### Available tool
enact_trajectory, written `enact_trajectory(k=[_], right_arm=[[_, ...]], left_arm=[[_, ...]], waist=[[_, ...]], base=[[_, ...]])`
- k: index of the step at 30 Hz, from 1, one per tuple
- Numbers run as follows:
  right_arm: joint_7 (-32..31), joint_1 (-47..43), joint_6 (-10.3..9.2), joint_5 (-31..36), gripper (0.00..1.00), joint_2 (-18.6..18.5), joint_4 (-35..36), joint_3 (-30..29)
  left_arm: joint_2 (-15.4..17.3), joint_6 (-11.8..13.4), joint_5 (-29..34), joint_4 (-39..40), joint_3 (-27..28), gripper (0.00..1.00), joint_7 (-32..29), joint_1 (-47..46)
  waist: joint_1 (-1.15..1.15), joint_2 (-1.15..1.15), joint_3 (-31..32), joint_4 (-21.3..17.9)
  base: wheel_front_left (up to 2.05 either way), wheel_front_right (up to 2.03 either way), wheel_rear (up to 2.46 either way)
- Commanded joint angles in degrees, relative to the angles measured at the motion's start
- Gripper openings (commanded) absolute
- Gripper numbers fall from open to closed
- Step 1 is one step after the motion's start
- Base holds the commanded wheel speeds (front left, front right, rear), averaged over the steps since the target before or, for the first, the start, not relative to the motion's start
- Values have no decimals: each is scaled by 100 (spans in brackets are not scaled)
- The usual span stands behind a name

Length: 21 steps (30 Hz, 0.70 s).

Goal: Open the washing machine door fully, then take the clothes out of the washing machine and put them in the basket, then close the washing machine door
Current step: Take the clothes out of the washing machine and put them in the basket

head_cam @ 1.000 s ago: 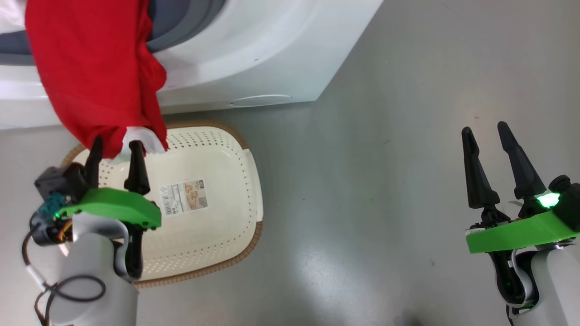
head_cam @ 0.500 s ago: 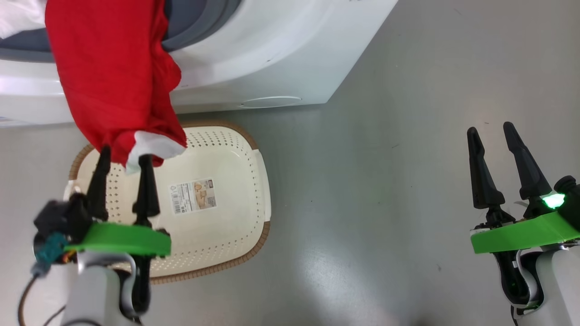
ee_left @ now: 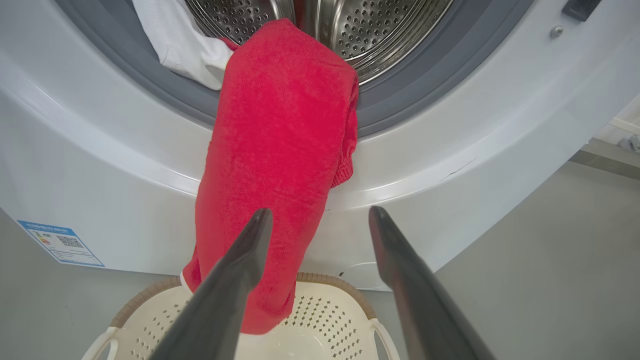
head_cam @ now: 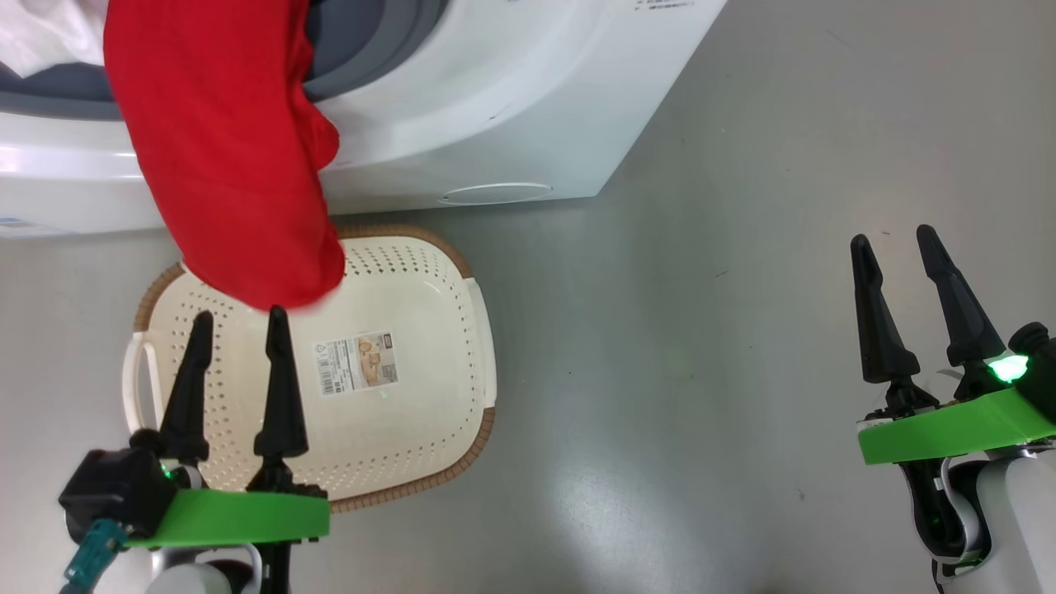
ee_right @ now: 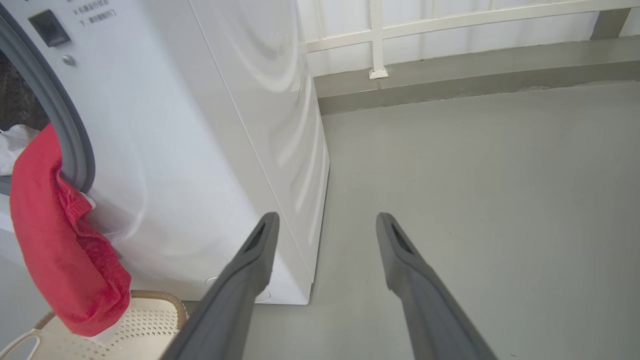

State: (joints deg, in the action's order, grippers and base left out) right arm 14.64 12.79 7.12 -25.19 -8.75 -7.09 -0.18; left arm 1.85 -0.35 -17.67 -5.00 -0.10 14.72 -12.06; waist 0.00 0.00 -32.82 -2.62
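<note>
Two garments are left for you: the red garment (head_cam: pixel 231 148) hangs from the washing machine's (head_cam: pixel 511 91) mouth down its front, a white cloth (ee_left: pixel 175 40) lies inside, the basket (head_cam: pixel 429 272) sits at its foot, and your left gripper (head_cam: pixel 239 315) and right gripper (head_cam: pixel 893 235) gape wide, holding nothing.

A smooth grey floor (head_cam: pixel 742 371) spreads across the room, glossy enough to carry a pale patch of reflected light (head_cam: pixel 594 503). Along its far edge runs a raised grey kerb (ee_right: pixel 475 75). Above it stands a white wall (ee_right: pixel 500 42) crossed by a white rail (ee_right: pixel 450 25), with one upright post (ee_right: pixel 375 35) footed on the kerb.
</note>
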Motion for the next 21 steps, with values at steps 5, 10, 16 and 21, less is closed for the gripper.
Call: enact_trajectory(k=[5,10,16,21], right_arm=[[36,-208,36,-19,100,-90,136,110],[36,-218,36,-15,100,-86,134,117],[36,-229,36,-21,100,-80,132,111],[36,-219,36,-10,100,-76,144,98]], left_arm=[[103,115,2,332,87,100,28,255],[103,149,-7,372,77,100,28,287],[103,215,-9,345,61,100,28,132],[103,207,159,140,-135,100,28,-439]], waist=[[0,0,9,16],[0,0,40,1],[0,0,37,15],[0,0,-16,67]], base=[[0,0,0],[0,0,0],[0,0,0],[0,0,0]])
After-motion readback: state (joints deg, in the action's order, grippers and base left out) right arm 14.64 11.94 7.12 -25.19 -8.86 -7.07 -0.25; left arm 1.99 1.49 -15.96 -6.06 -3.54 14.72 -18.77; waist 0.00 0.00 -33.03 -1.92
